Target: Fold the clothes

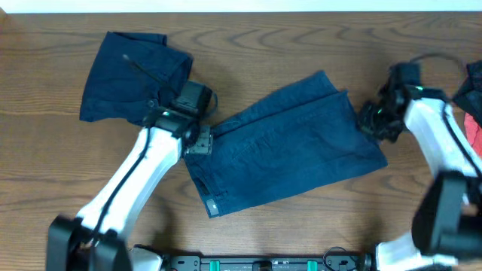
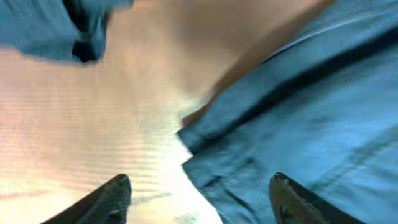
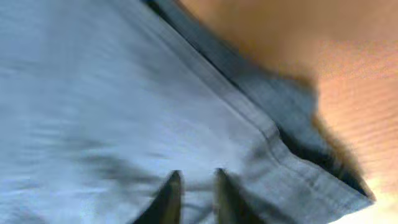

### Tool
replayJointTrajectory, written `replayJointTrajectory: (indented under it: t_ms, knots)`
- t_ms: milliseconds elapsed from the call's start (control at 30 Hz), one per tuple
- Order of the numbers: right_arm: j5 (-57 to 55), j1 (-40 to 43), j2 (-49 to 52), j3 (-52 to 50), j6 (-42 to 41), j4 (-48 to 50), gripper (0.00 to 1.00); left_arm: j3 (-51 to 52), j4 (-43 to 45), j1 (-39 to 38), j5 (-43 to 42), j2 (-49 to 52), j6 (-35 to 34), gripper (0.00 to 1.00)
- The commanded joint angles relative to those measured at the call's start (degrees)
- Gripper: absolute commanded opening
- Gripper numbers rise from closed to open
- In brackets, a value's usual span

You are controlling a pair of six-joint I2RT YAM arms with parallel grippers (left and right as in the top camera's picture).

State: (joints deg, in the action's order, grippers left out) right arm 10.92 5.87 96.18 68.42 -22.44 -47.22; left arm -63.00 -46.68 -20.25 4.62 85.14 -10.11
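Brown wood-grain table fills the overhead view; both arms are over it.

Largest item: dark navy blue shorts, spread flat and tilted, lying between the two grippers. The waistband end is toward the left gripper and the hem end toward the right gripper.

Second item: a folded dark navy garment lies on the table just behind and outboard of the left gripper, apart from the spread shorts.

Left gripper, wrist view: jaws wide. A corner of the shorts' edge lies on the table between the two fingers. Bare wood shows under one finger and blue cloth under the other. No grip on the cloth is visible.

Right gripper, wrist view: jaws narrow, with only a thin gap between the fingers. They sit low over the fabric, just inside the stitched hem. Picture is blurred, so I cannot tell whether a fold of cloth is pinched.

Smallest items: a coral-red piece and a dark piece lie at the table edge, outboard of the right gripper, both cut off by the frame.
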Motion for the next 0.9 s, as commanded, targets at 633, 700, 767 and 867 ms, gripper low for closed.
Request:
replayJointTrajectory:
  t_ms: [633, 700, 767, 867]
  knots:
    - [12.2, -1.6, 18.3, -0.8, 10.7, 36.9, 0.68, 1.9, -2.0, 0.1, -13.8, 1.0, -2.3, 0.85]
    - [13.4, -1.6, 19.9, -0.8, 10.7, 37.4, 0.64, 1.9, -1.9, 0.1, -12.6, 1.0, -2.4, 0.86]
    - [13.6, -1.6, 20.6, -0.8, 10.7, 37.6, 0.53, 1.9, -1.9, 0.1, -11.8, 1.0, -2.3, 0.87]
    - [13.6, -1.6, 20.6, -0.8, 10.7, 38.2, 0.34, 1.9, -1.9, 0.1, -11.5, 1.0, -2.2, 0.89]
